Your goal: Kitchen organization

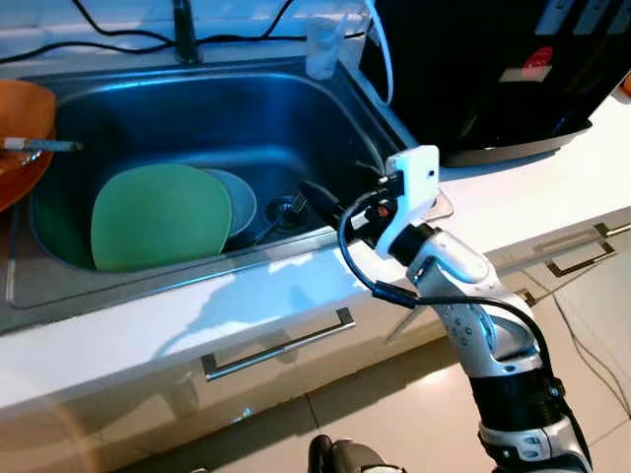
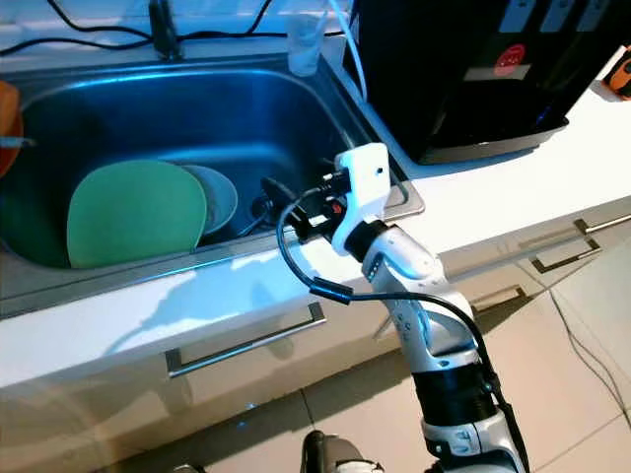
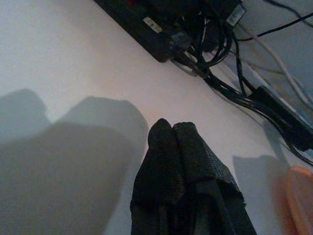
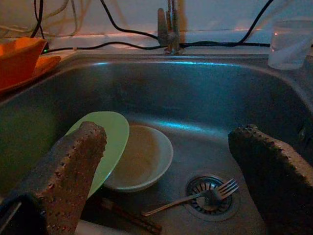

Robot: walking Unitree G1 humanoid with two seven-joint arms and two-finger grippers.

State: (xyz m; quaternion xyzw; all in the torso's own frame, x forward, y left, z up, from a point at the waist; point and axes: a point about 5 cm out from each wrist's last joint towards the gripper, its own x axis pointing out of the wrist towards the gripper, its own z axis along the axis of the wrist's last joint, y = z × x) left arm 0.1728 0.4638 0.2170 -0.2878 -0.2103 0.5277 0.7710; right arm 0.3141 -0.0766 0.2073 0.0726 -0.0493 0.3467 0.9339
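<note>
Over the front edge of the steel sink (image 1: 345,99), in the left eye view, the right hand (image 1: 317,195) reaches out from the silver arm, its black fingers largely masked by the white wrist block, so their spread is hard to read from above. Inside the basin a green plate (image 1: 158,215) leans across a pale bowl (image 1: 240,200), hiding most of it. A fork (image 1: 296,204) near the drain shows as little more than dark tines just beyond the fingertips. An orange dish (image 1: 22,128) is cut off at the left border, and a clear cup (image 1: 323,44) stands on the back right corner of the sink's rim, beside a black appliance (image 1: 493,69).

From the right eye view the same layout appears, with the bowl a little more exposed.

Through the left wrist view, the left hand (image 3: 172,133) has its 2 fingers pressed together with nothing between them, hovering over a pale surface; a black power strip (image 3: 142,24) and tangled cables lie beyond, and an orange edge is cropped at the corner.

Along the right wrist view, the right hand's 2 fingers (image 4: 73,166) stand wide apart and empty. The fork lies between them, well below, with its tines over the drain strainer (image 4: 210,196) and its handle running toward the bowl. A dark stick-like utensil beside it is too dim to identify.
</note>
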